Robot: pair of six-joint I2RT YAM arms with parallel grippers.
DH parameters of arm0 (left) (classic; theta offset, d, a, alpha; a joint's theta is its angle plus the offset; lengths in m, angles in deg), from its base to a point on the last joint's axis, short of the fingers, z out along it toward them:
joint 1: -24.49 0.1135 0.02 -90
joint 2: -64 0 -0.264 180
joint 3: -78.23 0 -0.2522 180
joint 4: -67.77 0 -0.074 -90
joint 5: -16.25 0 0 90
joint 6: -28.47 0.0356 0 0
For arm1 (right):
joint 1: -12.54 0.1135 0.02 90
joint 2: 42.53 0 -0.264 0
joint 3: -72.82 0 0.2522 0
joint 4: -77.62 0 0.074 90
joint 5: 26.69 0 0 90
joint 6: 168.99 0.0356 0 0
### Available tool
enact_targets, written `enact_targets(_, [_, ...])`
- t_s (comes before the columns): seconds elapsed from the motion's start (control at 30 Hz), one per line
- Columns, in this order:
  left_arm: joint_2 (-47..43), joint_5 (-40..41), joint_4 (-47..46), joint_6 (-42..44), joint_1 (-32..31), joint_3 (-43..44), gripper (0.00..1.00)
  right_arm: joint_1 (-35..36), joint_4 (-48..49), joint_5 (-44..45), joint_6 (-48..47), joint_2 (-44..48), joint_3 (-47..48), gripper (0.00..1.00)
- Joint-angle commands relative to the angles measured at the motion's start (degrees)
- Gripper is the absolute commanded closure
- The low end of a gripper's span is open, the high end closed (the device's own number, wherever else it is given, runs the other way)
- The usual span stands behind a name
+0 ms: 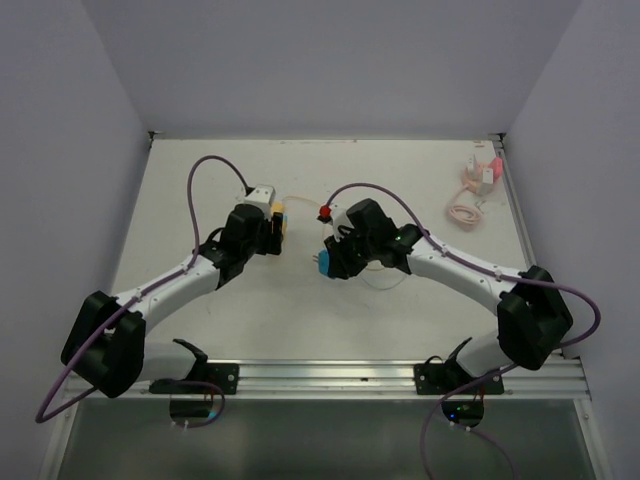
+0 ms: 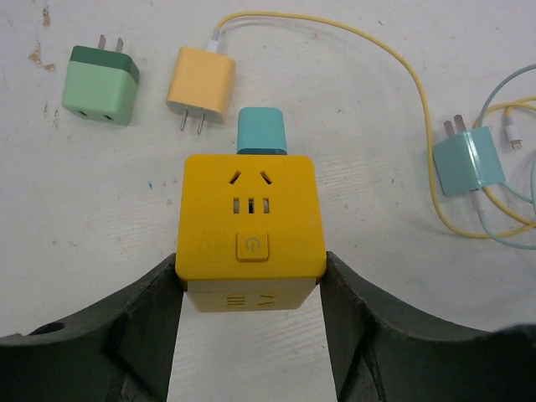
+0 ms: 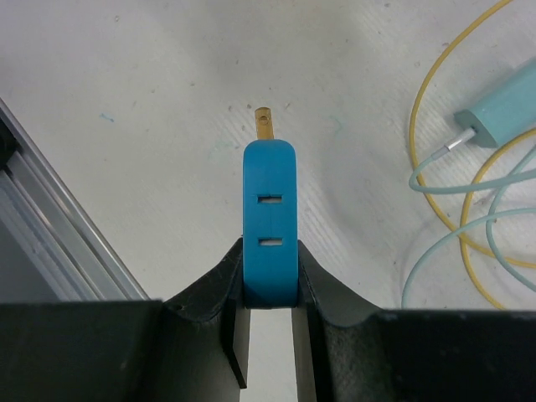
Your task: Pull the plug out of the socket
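Top external: the left end effector (image 1: 272, 228) is clamping the yellow socket (image 1: 280, 220) left of centre. The right end effector (image 1: 328, 262) is gripping the blue plug (image 1: 321, 262), well apart from it.
Left wrist: a teal block (image 2: 262, 130) is sitting against the socket's far face.
Right wrist: the plug's prong (image 3: 265, 123) is showing bare, so this extraction appears complete.

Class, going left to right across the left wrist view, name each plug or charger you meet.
Green adapter → orange charger → teal plug at the far side of the yellow socket cube → pale blue charger.
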Motion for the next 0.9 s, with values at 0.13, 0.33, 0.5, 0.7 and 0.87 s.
enact_targets(0.13, [-3.6,-3.6,-4.2,2.9,0.5,2.5,1.0,-2.1,-0.8,3.4,2.1,5.5,-1.3,1.0])
enact_targets(0.33, [-6.8,-14.9,-5.5,6.0,0.6,1.6,1.0,-11.9,5.9,2.4,12.1,6.1,-3.9,1.0])
enact_targets(0.5, [-9.9,-25.7,-7.0,7.4,0.6,0.1,1.0,-16.4,9.0,4.0,18.7,4.1,-4.2,1.0])
enact_targets(0.7, [-13.0,-31.7,-6.2,7.9,0.6,0.4,1.0,-20.4,14.9,5.3,26.9,-0.5,-5.1,1.0])
enact_targets(0.87, [-13.7,-34.0,-6.4,7.4,0.6,0.3,1.0,-20.9,16.5,2.7,29.4,-7.8,-3.3,0.91])
